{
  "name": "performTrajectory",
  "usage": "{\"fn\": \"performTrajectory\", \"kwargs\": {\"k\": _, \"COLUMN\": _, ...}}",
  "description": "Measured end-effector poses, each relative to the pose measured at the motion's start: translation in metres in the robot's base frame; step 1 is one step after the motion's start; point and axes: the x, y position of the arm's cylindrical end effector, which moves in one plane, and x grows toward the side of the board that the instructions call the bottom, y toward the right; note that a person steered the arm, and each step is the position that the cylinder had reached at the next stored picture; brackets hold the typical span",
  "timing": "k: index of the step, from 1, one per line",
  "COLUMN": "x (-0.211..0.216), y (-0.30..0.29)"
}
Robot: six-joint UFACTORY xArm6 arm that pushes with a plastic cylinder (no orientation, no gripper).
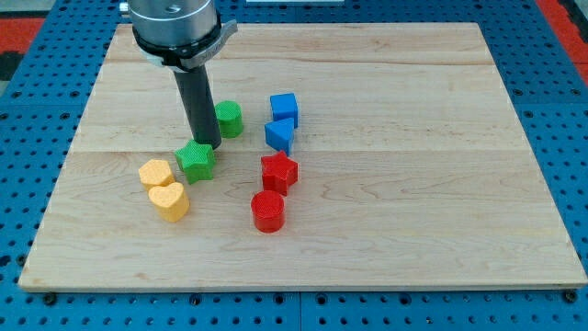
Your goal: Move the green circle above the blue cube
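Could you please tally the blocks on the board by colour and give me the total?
Green: 2, the circle and the star
Blue: 2, the cube and a second blue block
Red: 2, a star-like block and a cylinder
Yellow: 2, a heart-like block and a hexagon
Total: 8
My tip sits between the two green blocks.

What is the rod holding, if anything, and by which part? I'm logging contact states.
Nothing is held. My tip has no grasp; it stands between the green circle and the green star.
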Motion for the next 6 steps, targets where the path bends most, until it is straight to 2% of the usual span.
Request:
{"fn": "performTrajectory", "kwargs": {"k": 2, "x": -0.056, "y": 0.036}}
{"fn": "performTrajectory", "kwargs": {"k": 3, "x": -0.052, "y": -0.035}}
{"fn": "performTrajectory", "kwargs": {"k": 4, "x": -0.083, "y": -0.013}}
{"fn": "performTrajectory", "kwargs": {"k": 5, "x": -0.092, "y": 0.053}}
{"fn": "performTrajectory", "kwargs": {"k": 6, "x": -0.092, "y": 0.071}}
